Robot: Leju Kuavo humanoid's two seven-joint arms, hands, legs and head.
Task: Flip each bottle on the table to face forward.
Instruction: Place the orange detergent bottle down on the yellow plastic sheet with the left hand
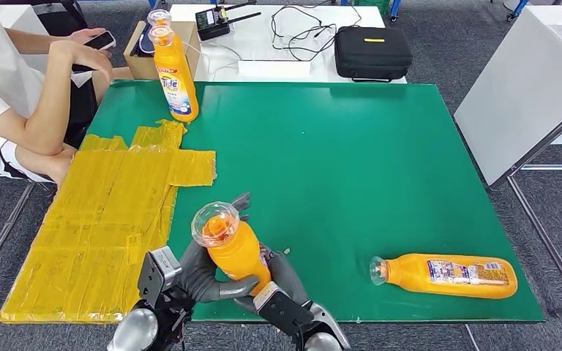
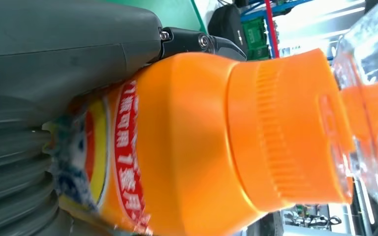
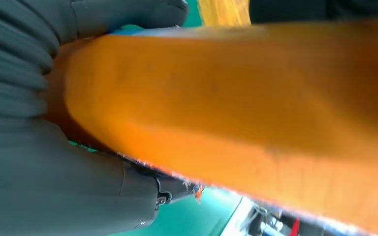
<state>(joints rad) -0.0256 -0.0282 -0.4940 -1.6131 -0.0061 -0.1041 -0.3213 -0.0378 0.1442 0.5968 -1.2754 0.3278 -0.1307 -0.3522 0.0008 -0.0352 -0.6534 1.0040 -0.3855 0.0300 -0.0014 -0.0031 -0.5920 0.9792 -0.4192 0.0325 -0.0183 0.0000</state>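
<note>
An orange detergent bottle (image 1: 233, 247) with a clear cap is held tilted above the near edge of the green table (image 1: 351, 146), clasped by both hands. My left hand (image 1: 201, 274) grips it from the left; my right hand (image 1: 287, 274) holds it from the right. The left wrist view shows the bottle (image 2: 197, 142) with its red label and orange neck against the hand (image 2: 54, 64). The right wrist view shows its plain orange side (image 3: 236, 108) under the hand (image 3: 54, 162). A second bottle (image 1: 450, 276) lies on its side near right. A third bottle (image 1: 175, 69) stands upright at the far left corner.
Yellow tape sheets (image 1: 110, 219) cover the table's left part. A person (image 1: 22, 95) sits at the far left holding a phone. Behind the table are a cardboard box (image 1: 150, 62), a black case (image 1: 373, 51) and cables on a white desk. A white panel (image 1: 519, 88) stands at the right.
</note>
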